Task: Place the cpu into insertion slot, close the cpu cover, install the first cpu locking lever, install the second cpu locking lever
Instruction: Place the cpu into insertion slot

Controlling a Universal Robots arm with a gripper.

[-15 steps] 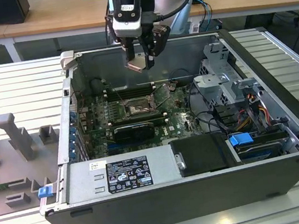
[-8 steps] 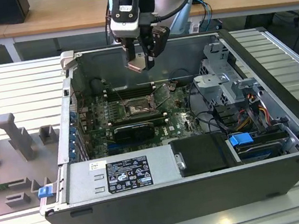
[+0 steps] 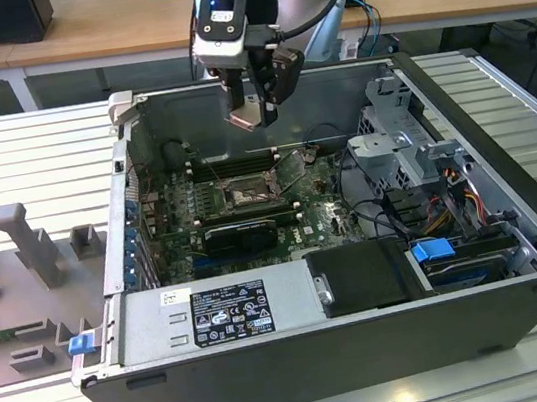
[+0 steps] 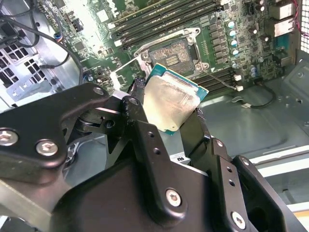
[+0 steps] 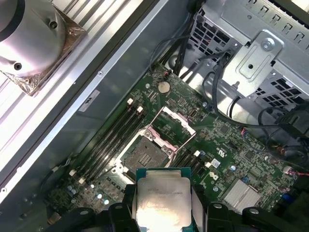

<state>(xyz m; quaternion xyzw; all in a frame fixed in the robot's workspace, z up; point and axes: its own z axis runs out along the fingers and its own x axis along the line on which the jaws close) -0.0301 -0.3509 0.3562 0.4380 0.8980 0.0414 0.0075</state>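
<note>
Gripping the cpu (image 5: 163, 200) by its edges in the end effector (image 3: 253, 112), hovering well above the bare insertion slot (image 5: 144, 153), cpu cover (image 5: 177, 126) raised.

An open dark metal computer case (image 3: 303, 363) lies on the slatted metal bench (image 3: 29, 156). Inside, the square metal-rimmed insertion slot (image 3: 245, 193) sits between long black memory slots (image 5: 108, 140), with the thin silvery frame-shaped cpu cover (image 5: 176, 126) tilted up at its edge. The flat square silvery cpu (image 5: 161, 198) hangs above, gripped between the black pincer's (image 4: 169, 102) fingers.
</note>
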